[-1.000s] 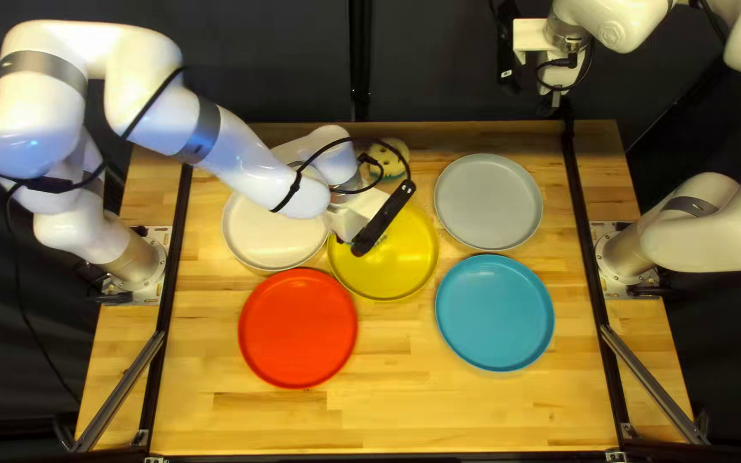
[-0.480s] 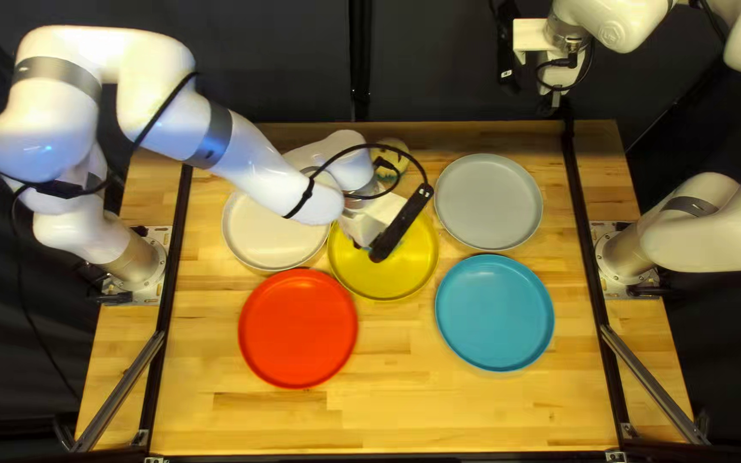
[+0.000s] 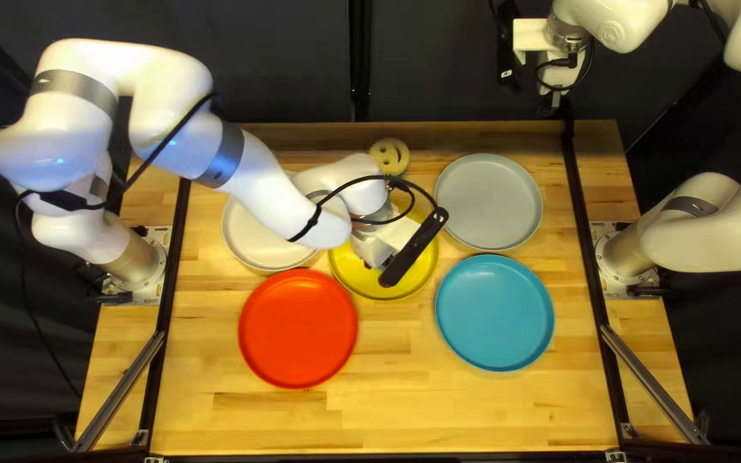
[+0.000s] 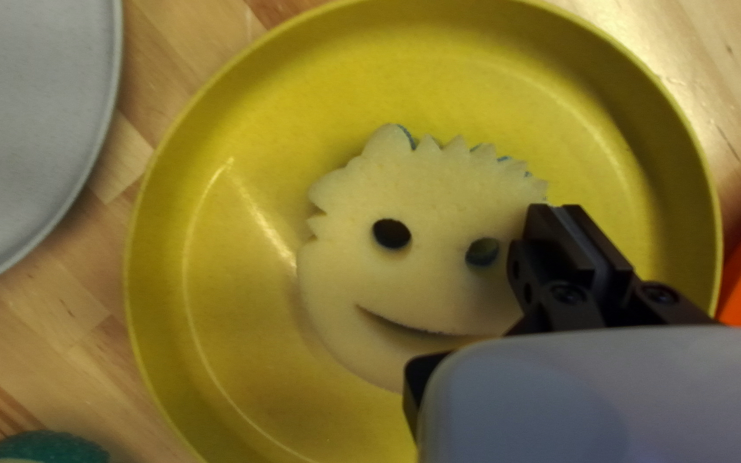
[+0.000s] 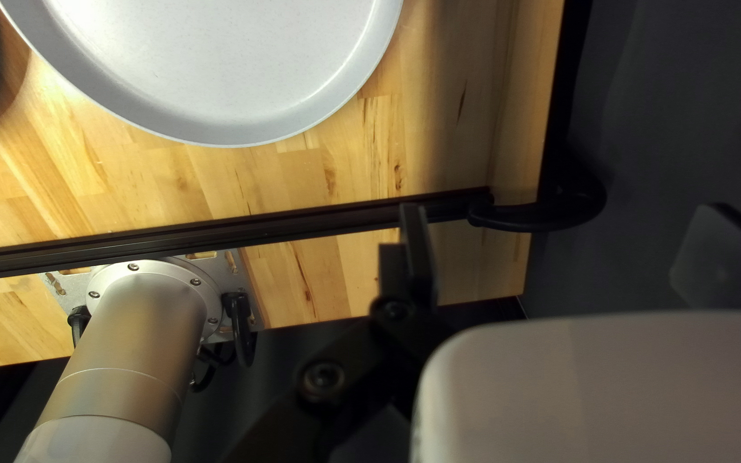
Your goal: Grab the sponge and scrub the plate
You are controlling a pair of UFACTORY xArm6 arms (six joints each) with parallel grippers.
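While the yellow plate (image 3: 420, 271) holds the sponge (image 4: 422, 283), left gripper (image 3: 376, 250): jaws pressed together at the sponge's edge
Sponge: pale, round, smiling, two eye holes, blue behind its spikes
Right gripper (image 3: 552, 99): jaws spread

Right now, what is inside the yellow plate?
Within the yellow plate shows a cream smiley-face sponge, blue at its jagged edge. What lies beneath the sponge or behind the left gripper cannot be seen.
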